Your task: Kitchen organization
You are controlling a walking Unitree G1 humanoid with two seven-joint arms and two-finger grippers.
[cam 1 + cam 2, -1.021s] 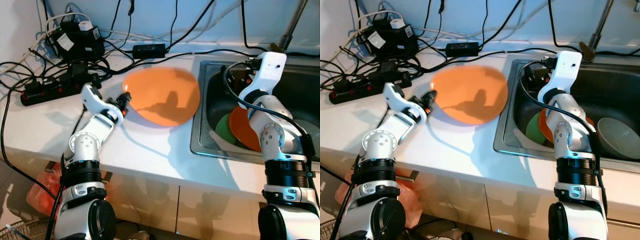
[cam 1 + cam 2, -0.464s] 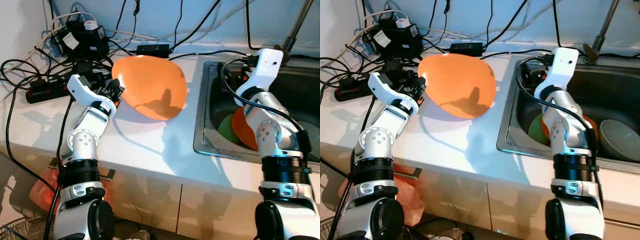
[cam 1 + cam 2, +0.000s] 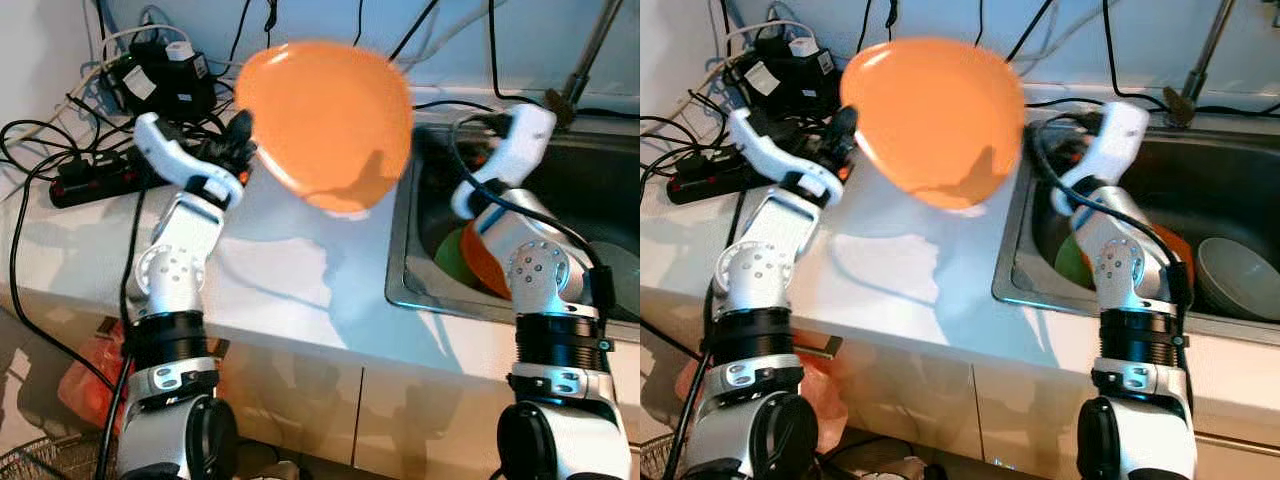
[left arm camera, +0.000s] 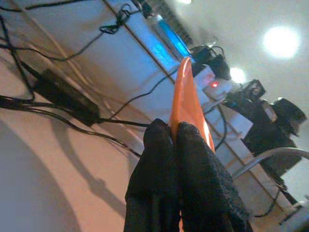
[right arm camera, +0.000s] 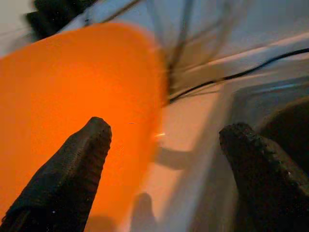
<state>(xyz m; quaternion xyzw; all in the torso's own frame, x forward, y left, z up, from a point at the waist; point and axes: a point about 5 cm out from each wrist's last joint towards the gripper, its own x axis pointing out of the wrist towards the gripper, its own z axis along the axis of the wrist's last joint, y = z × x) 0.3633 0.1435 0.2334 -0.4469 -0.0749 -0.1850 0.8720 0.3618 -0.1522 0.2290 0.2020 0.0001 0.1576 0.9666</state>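
Left eye view: left gripper (image 3: 240,135) pinched tight on the orange plate (image 3: 325,125) at its 9 o'clock rim, plate tilted up in air above the white counter (image 3: 290,280); farther right, right gripper (image 5: 164,159) fingers spread apart beside the sink (image 3: 425,290).

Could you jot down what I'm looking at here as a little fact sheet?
Place: white kitchen counter beside a steel sink
Left gripper: shut on round orange plate, held up off the counter
Right gripper: open, facing the plate
In sink: orange dish, green dish, grey bowl
Counter back: black power strip, tangled cables
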